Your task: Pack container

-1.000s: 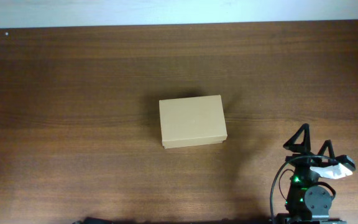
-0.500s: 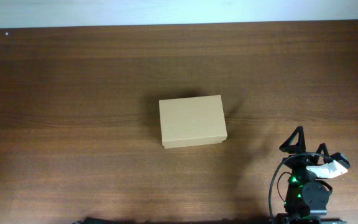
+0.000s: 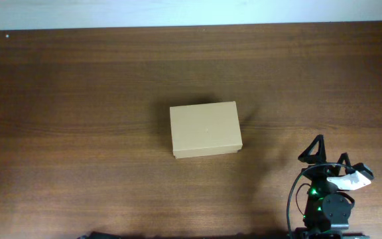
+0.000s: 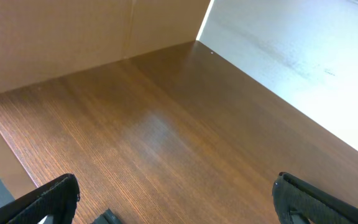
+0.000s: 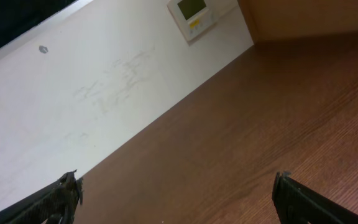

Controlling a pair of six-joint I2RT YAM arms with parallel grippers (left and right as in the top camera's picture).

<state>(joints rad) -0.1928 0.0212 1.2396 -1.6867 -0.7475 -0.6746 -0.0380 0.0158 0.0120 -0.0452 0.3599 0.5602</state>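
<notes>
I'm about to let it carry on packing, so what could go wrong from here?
The container lies shut, so a nudge from the open right claw may slide it across the smooth table instead of opening it. No items to pack show anywhere, so the open left claw may have nothing to load.

The container (image 3: 205, 129) is plain matt tan cardboard, smooth-faced. The worktop (image 3: 78, 99) is dark wood grain with a faint sheen. The right tool (image 3: 331, 151) looks matt black.
</notes>
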